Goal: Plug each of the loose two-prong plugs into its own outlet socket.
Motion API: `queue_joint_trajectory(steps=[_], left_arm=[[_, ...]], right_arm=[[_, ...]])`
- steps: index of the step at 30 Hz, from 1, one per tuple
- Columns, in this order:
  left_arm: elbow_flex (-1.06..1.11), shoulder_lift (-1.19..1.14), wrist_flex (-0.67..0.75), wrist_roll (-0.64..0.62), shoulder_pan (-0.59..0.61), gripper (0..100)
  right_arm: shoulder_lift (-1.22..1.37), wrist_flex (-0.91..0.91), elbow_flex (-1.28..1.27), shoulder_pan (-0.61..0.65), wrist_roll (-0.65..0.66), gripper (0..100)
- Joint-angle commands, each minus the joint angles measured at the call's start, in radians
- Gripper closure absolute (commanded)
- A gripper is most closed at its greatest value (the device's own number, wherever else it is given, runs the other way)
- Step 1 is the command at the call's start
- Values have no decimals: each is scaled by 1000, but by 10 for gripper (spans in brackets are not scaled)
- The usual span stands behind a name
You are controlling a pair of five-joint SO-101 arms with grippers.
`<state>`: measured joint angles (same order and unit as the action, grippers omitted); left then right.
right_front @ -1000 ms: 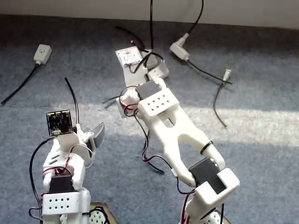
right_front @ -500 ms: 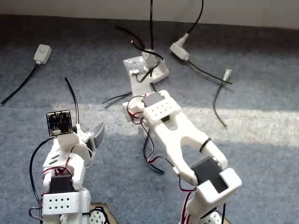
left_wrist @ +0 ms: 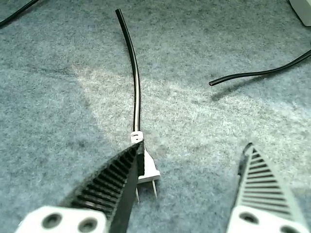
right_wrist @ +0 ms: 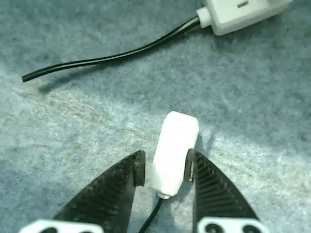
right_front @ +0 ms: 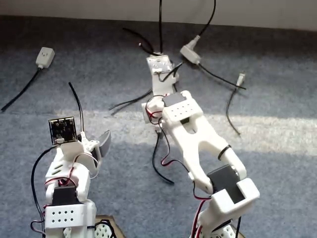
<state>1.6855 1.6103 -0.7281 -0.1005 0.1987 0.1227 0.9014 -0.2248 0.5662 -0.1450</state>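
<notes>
1. Rate the task as largely open: count two plugs loose on the carpet (right_front: 277, 163).
2. Note the right gripper (right_wrist: 165, 166) part open around a white socket (right_wrist: 176, 138) lying on the carpet, with its cord (right_wrist: 154, 216) leading back under the wrist. Judge this the grasp step; no lift evident.
3. Note the left gripper (left_wrist: 194, 148) spread wide, holding nothing. Find the near plug (left_wrist: 147, 170) flat on the carpet inside the gap, hard by one jaw, prongs toward the wrist.
4. Find the far plug (right_front: 241, 78) at the right, well apart from both arms.
5. Find an empty socket (right_front: 44, 57) at the far left.
6. Check the white connector (right_front: 189, 52) beyond the right arm: wired at both ends; mated or not, cannot tell.
7. Expect as remaining work: pick up each plug, align prongs, insert.
</notes>
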Motion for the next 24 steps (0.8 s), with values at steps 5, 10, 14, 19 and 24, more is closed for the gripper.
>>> queue_joint_trajectory(steps=[5, 10, 14, 19, 24], left_arm=[[18, 12, -6, 8, -13, 688], [18, 12, -6, 8, -13, 688], [18, 12, -6, 8, -13, 688], [18, 12, -6, 8, -13, 688], [18, 12, -6, 8, -13, 688]], right_arm=[[-45, 18, 122, 145, 12, 860], [-38, -41, 61, 127, 12, 861], [10, -119, -19, 58, 12, 861], [68, -128, -21, -15, 12, 861], [74, -128, -27, -48, 12, 861]])
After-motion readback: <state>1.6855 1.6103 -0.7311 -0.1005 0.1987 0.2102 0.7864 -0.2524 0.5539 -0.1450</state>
